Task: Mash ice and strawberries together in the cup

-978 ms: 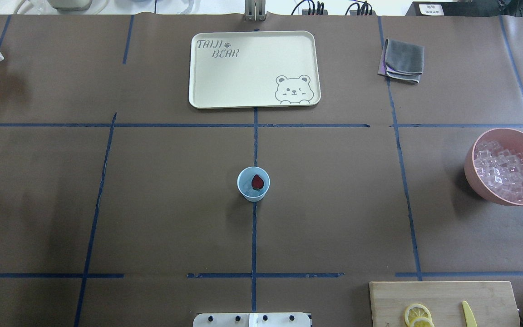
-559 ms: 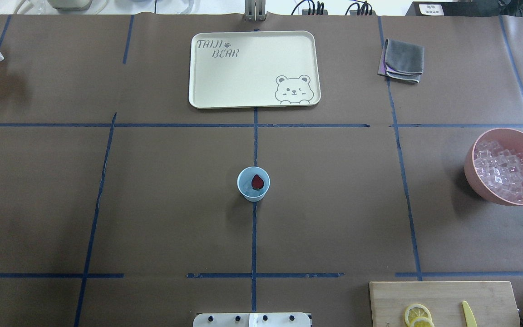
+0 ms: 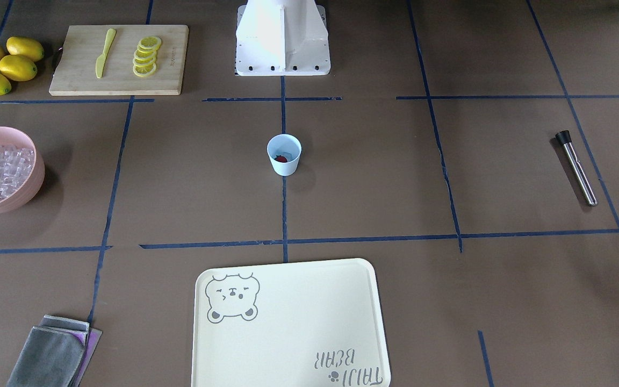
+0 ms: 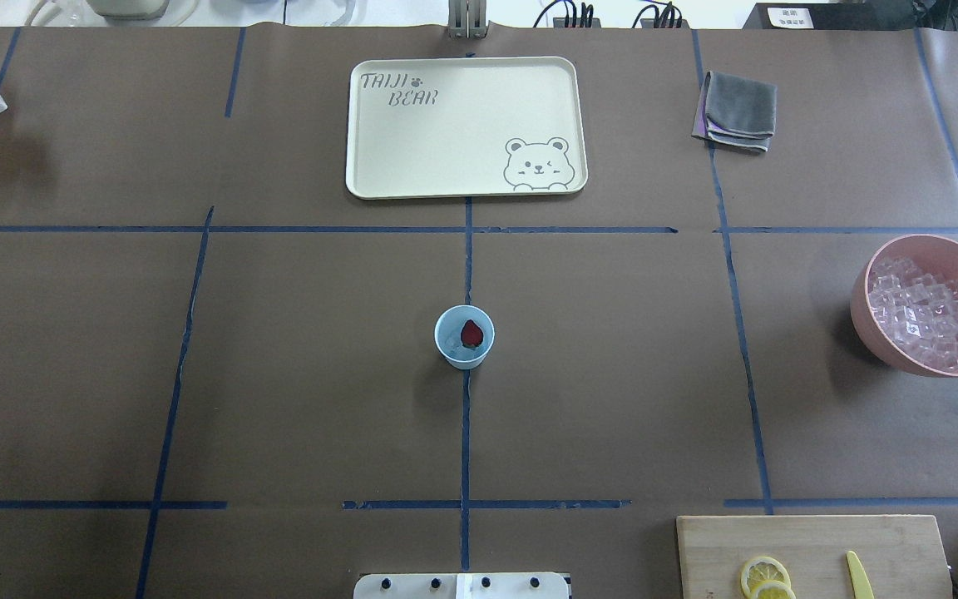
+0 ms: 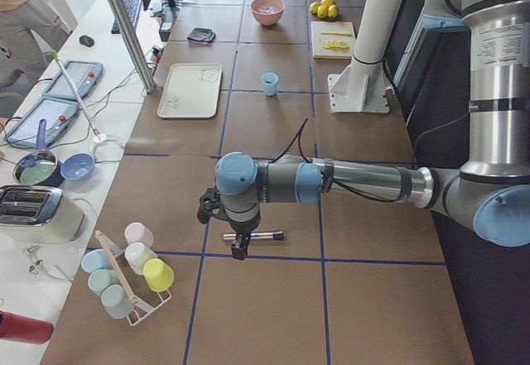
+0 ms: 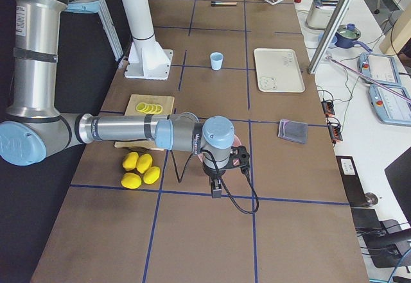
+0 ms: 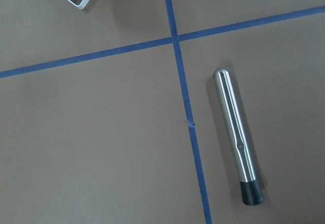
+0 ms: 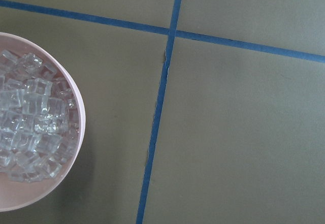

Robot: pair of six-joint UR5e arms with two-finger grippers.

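The light blue cup (image 4: 464,336) stands upright at the table's middle and also shows in the front view (image 3: 284,155). The red strawberry (image 4: 471,334) lies inside it on a few clear ice pieces (image 4: 461,353). More ice (image 4: 924,312) fills the pink bowl (image 4: 866,320) at the right. A steel rod with a black tip (image 3: 576,167) lies flat at the far left and shows in the left wrist view (image 7: 237,135). My left gripper (image 5: 238,249) hangs high over the rod. My right gripper (image 6: 217,190) hangs beside the bowl. I cannot tell whether either is open.
A cream tray (image 4: 371,166) lies at the back centre and a grey cloth (image 4: 741,108) at the back right. A cutting board (image 3: 73,80) holds lemon slices (image 3: 145,56) and a yellow knife (image 3: 104,51), with whole lemons (image 3: 3,64) beside it. A cup rack (image 5: 132,278) stands beyond the rod.
A dark part beside the rod at the overhead view's left edge has moved out of view. The cup, strawberry and bowl have not moved.
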